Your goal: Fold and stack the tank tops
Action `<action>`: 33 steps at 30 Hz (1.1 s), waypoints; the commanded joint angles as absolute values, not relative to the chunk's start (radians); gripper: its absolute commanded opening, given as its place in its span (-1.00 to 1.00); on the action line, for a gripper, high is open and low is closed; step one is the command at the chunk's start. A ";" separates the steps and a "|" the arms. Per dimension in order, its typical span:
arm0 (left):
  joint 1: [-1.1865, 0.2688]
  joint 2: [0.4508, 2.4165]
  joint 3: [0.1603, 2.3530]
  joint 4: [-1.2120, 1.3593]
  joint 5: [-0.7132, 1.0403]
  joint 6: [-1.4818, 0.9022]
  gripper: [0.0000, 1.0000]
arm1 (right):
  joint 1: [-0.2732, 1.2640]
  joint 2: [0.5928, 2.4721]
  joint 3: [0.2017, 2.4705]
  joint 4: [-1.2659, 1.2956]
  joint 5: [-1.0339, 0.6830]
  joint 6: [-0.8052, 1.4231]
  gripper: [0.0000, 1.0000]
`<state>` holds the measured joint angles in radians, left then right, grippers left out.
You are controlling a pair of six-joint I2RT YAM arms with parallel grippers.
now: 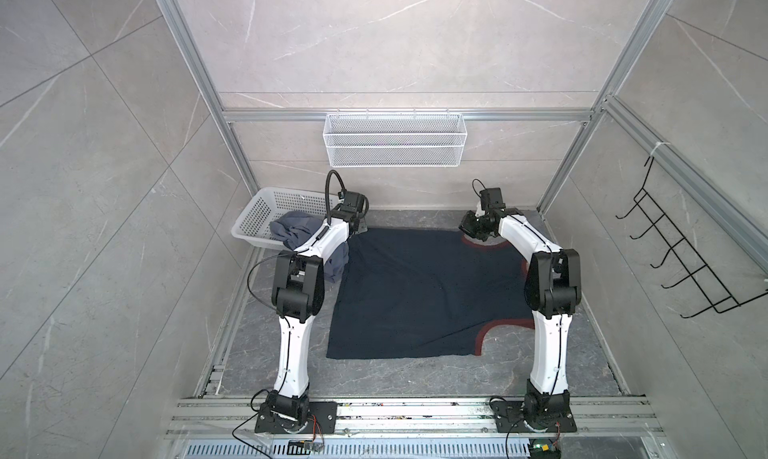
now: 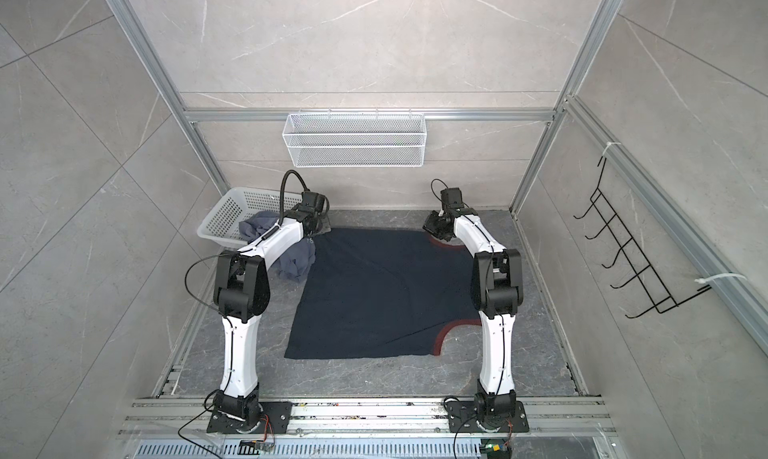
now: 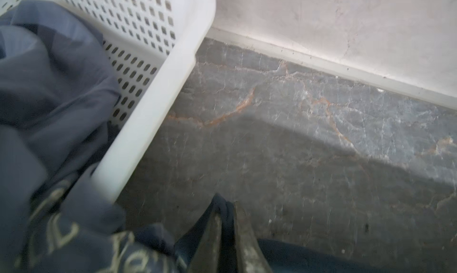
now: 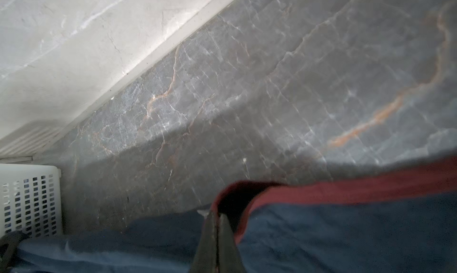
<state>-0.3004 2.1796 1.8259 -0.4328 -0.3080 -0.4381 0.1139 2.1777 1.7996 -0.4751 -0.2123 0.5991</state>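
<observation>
Left tool [image 3: 226, 211] pinches a far corner of the navy top [image 1: 419, 295]; right tool [image 4: 216, 216] is clamped on its red-trimmed edge. The top lies spread on the bench [image 1: 395, 378]. Either thin pinch could slip on lifting, skewing the fold; the grey top [image 1: 291, 228], spilling from the basket [image 1: 259, 212], might snag.

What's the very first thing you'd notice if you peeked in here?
The big dark navy tank top spread flat across the middle of the table grabs the eye first. The robot's left claw and right claw are each pinched shut on its far edge. At the far left, a blue-grey tank top spills out of a white basket.
</observation>
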 commanded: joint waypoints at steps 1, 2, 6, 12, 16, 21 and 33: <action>-0.298 2.042 1.723 -0.341 -0.305 -0.449 -0.77 | 0.117 2.058 1.666 -0.366 -0.214 0.630 -1.00; -0.300 2.016 1.689 -0.325 -0.300 -0.448 -0.77 | 0.117 2.026 1.621 -0.351 -0.215 0.633 -1.00; -0.316 1.941 1.589 -0.283 -0.285 -0.436 -0.77 | 0.117 1.886 1.434 -0.286 -0.199 0.644 -1.00; -0.346 1.860 1.465 -0.242 -0.298 -0.437 -0.74 | 0.118 1.730 1.230 -0.238 -0.201 0.655 -1.00; -0.373 1.800 1.386 -0.232 -0.335 -0.465 -0.72 | 0.121 1.657 1.126 -0.219 -0.202 0.661 -1.00; -0.406 1.693 1.230 -0.191 -0.400 -0.527 -0.69 | 0.139 1.582 1.018 -0.212 -0.197 0.668 -1.00; -0.425 1.637 0.977 -0.126 -0.422 -0.611 -0.60 | 0.166 1.451 0.756 -0.141 -0.183 0.722 -1.00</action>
<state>-0.4252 1.6722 1.0012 -0.1631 -0.3740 -0.5709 0.1555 1.4799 0.8040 -0.1692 -0.2028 0.6949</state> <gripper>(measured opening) 0.197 0.046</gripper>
